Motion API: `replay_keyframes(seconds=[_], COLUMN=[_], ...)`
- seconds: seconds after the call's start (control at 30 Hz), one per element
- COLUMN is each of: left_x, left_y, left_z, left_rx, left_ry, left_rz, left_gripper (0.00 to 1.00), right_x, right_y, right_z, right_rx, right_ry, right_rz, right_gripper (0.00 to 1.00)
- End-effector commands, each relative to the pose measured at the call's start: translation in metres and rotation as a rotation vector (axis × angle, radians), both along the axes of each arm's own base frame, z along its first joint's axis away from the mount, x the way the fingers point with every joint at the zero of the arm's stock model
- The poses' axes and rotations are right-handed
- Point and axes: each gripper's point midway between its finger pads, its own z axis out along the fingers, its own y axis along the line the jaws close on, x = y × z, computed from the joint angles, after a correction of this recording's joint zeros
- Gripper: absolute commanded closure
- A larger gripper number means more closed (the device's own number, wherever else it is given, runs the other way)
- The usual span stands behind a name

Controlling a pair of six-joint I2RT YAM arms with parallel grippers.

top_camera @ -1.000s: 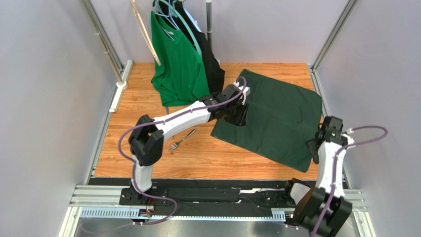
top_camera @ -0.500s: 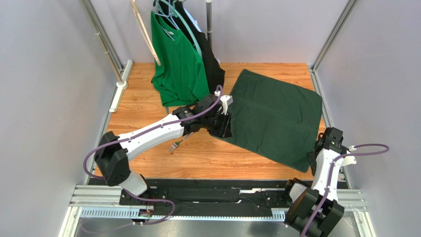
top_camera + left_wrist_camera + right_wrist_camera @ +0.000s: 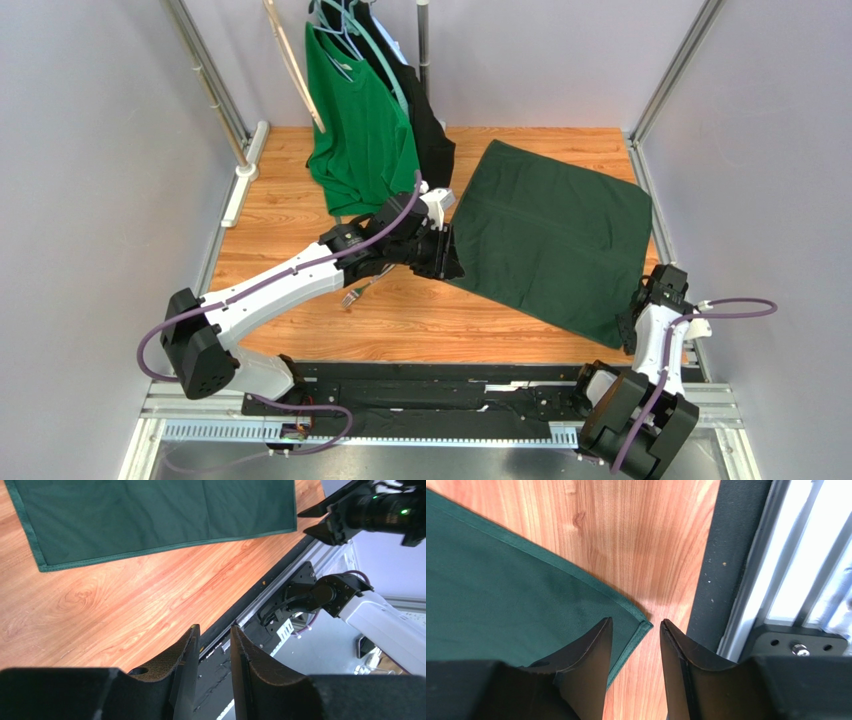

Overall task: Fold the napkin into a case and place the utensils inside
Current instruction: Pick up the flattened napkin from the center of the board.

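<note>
Top external: one napkin [image 3: 555, 240], perhaps one fork [image 3: 350, 298]; left hand [image 3: 215, 630], right hand [image 3: 636, 622] both parted.

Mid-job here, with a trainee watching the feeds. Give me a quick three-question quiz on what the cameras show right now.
1. True or false: the napkin is already folded into a case.
2. What sits between the fingers of the right gripper? A) a napkin corner B) a fork handle C) nothing
3. Name the utensil lying on the table near the left gripper.
Key: 1 false, it lies spread flat; 2 A; 3 the fork.
</note>
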Motion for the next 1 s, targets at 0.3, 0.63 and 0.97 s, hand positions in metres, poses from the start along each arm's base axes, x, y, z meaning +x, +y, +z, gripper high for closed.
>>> replay_keyframes(seconds=[0.3, 0.63, 0.97], left_x=[0.01, 0.045, 0.077], left_y=[0.019, 0.076, 0.087], left_z=[0.014, -0.018, -0.1], left_rx=[-0.045, 0.011, 0.147], left_ry=[-0.016, 0.018, 0.138], left_rz=[0.074, 0.3, 0.472], left_gripper=[0.58, 0.43, 0.35], right_x=[0.011, 0.013, 0.023], right_y=[0.0, 0.001, 0.002], right_z=[-0.027, -0.032, 0.018], right_rx=[0.027, 0.029, -0.034], right_ry=[-0.047, -0.053, -0.185], right_rz=[-0.046, -0.02, 0.0], right_gripper=[0.54, 0.89, 1.0])
